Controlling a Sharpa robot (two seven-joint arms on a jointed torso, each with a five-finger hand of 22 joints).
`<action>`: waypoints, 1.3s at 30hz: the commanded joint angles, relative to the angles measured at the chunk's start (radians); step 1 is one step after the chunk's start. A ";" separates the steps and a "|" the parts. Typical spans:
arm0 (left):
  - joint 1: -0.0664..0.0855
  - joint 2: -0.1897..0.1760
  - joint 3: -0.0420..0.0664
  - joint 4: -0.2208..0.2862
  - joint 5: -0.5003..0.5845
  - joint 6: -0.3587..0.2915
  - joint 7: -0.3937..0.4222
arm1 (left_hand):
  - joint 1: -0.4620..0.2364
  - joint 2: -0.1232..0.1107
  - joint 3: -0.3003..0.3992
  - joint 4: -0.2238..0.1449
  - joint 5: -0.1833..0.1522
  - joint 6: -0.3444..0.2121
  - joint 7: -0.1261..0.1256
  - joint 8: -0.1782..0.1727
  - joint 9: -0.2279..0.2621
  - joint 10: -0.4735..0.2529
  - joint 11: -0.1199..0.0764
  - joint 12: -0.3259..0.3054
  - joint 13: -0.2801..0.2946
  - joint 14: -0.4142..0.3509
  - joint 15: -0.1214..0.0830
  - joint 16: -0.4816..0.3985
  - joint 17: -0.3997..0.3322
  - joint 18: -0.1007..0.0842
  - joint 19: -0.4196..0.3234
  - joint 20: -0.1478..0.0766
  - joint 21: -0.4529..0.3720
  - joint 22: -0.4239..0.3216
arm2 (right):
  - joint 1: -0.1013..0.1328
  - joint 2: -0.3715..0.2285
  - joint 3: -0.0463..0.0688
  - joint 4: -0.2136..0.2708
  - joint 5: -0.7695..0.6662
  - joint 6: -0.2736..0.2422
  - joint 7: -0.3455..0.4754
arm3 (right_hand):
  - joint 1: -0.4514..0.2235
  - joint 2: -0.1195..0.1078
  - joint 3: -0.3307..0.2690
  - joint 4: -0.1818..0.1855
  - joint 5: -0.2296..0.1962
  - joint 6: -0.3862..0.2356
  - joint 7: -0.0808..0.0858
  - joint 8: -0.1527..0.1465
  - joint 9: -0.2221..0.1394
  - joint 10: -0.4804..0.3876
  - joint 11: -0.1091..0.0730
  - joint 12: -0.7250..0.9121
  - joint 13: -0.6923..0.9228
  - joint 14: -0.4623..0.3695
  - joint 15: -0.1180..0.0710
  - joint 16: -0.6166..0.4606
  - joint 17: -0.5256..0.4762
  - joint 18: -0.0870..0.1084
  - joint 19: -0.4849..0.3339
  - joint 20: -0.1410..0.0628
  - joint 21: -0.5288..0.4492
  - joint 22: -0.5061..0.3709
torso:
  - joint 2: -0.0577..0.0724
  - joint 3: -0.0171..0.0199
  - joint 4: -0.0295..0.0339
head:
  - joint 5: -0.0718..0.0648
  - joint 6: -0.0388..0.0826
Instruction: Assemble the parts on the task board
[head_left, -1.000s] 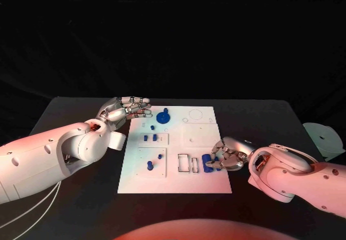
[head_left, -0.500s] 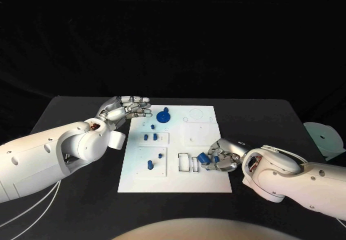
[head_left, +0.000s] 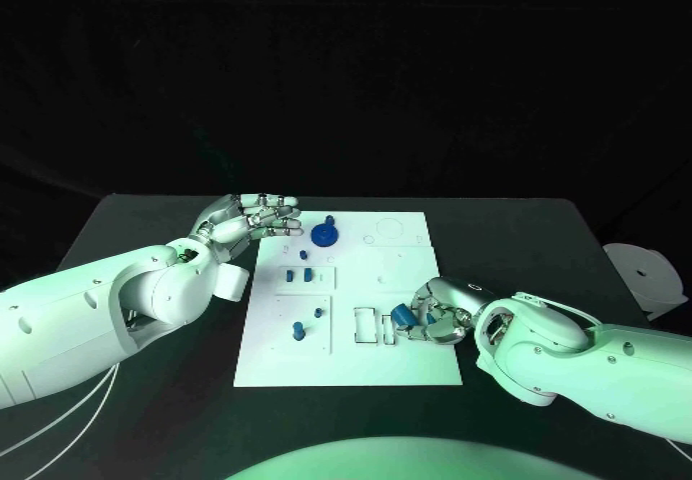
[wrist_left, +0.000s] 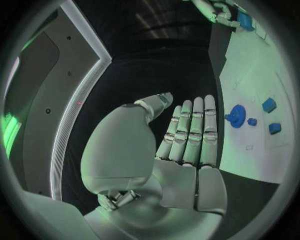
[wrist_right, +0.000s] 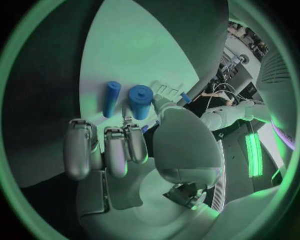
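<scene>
Black table (head_left: 144, 230): one task board (head_left: 411, 370), two hands.

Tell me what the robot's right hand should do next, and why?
Probably carry the blue peg left and lay it in a rectangular slot. The right hand pinches that peg over the board's near right part, next to the slots there, and a second peg lies beside it. The left hand hovers open by the far left corner.

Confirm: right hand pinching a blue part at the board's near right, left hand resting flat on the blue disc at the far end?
Not quite. The left hand isn't on the blue disc; the head view shows it open, beside the task board at its far left corner, touching nothing. The left wrist view also shows the disc apart from the fingers. The right hand does hold a blue part there.
</scene>
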 joint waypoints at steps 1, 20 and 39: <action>0.000 0.001 0.001 0.003 0.005 0.022 0.003 | -0.008 0.007 -0.003 0.004 0.002 -0.007 0.015 -0.006 -0.002 -0.008 -0.001 0.005 0.001 -0.006 0.002 -0.005 0.002 0.008 0.000 0.004 -0.005 -0.002 | -0.008 0.000 -0.006 0.004 -0.013 -0.026 -0.019 | 0.027 0.015 0.005 0.007 0.020 0.015 -0.010 0.011 0.008 0.000 -0.010 0.001 0.103 0.081 -0.005 0.004 0.150 -0.015 0.015 -0.005 0.004 0.174 | -0.001 -0.0004 -0.0014 | 0.002 0.000; 0.000 0.003 0.001 0.001 0.005 0.024 0.002 | -0.008 0.007 -0.003 0.004 0.002 -0.007 0.015 -0.006 -0.002 -0.009 -0.001 0.005 0.001 -0.007 0.002 -0.006 0.002 0.008 0.001 0.004 -0.006 -0.003 | 0.010 -0.008 0.000 0.080 0.086 -0.148 0.021 | 0.048 0.041 0.014 0.022 0.066 0.062 -0.032 0.031 0.023 0.009 -0.029 0.005 0.112 0.082 -0.021 0.005 0.154 -0.016 0.019 -0.018 0.009 0.178 | 0.000 -0.0007 -0.0004 | 0.000 0.006; 0.000 0.001 0.001 0.005 0.004 0.026 0.000 | -0.008 0.007 -0.003 0.004 0.002 -0.007 0.015 -0.006 -0.002 -0.009 -0.001 0.005 0.001 -0.007 0.002 -0.006 0.002 0.008 0.001 0.004 -0.006 -0.003 | 0.010 0.078 -0.001 0.034 0.138 -0.028 0.017 | -0.132 0.090 -0.064 0.031 0.030 0.068 -0.036 0.035 0.040 0.009 -0.033 -0.007 0.109 0.082 -0.025 0.003 0.151 -0.015 0.016 -0.024 -0.003 0.177 | 0.001 -0.0010 -0.0009 | 0.005 0.001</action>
